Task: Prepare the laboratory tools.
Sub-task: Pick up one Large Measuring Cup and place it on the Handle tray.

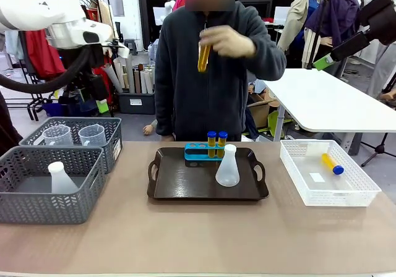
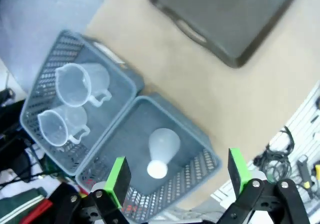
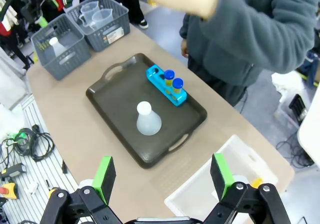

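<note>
Two tubes (image 1: 211,140) stand at the tray's (image 1: 185,193) far edge, flask (image 1: 227,167) just beside; a third tube (image 1: 332,164) lies in the white basket (image 1: 322,193) at the worktop's (image 1: 204,234) right edge. My left fingers (image 2: 119,176) and right fingers (image 3: 104,176) hang wide open, empty. Reaching in could topple the flask or meet the person's hand (image 1: 229,42).

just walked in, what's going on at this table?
The person's hand holds one amber tube at chest height. Two more tubes stand in the blue rack on the tray beside a flask; a fourth tube lies in the white basket. The left gripper, open, hangs above the grey basket with a second flask in it. The right gripper, also open, hangs high above the table.
</note>
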Robot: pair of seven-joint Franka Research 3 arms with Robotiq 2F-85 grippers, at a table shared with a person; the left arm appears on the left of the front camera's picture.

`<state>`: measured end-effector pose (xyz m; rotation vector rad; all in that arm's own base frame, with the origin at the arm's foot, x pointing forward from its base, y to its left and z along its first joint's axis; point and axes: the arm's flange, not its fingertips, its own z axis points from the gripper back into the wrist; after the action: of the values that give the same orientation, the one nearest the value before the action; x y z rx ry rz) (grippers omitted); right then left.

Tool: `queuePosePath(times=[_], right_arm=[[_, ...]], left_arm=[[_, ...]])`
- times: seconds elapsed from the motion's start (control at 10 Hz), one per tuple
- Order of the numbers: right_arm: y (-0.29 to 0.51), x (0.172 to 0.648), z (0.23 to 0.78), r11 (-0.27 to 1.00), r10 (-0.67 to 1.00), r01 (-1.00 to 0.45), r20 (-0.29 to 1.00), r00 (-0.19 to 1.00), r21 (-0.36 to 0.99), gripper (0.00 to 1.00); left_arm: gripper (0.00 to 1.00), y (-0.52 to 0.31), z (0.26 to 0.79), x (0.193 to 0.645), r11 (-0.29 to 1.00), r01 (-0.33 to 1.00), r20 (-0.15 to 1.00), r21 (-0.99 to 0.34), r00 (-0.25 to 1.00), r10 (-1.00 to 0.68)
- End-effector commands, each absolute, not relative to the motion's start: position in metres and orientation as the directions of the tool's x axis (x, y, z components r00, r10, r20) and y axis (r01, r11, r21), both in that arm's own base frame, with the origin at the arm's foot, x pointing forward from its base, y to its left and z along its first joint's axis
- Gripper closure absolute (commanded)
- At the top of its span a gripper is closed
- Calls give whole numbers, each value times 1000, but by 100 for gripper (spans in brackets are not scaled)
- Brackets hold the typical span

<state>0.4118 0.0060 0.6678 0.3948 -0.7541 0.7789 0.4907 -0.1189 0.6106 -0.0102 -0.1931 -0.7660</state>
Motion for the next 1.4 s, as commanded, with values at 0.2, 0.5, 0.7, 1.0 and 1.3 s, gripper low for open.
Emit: queuePosePath(times=[0.2,0.5,0.7,1.0,1.3], right_arm=[[7,413,669,647,471,-760,752,462,62,0],[7,413,669,647,471,-760,752,462,62,0],[7,413,669,647,471,-760,752,462,62,0],[7,413,669,647,471,-760,752,462,62,0],[7,413,669,647,471,-760,752,462,62,0]], left_arm=[[0,-89,584,574,885,464,186,-45,874,-449],[0,-59,551,595,948,310,164,-75,941,-295],[0,-46,529,591,972,215,145,-99,969,-199],[0,-46,515,583,962,238,112,-133,968,-224],[0,-38,518,596,974,211,109,-84,973,-201]])
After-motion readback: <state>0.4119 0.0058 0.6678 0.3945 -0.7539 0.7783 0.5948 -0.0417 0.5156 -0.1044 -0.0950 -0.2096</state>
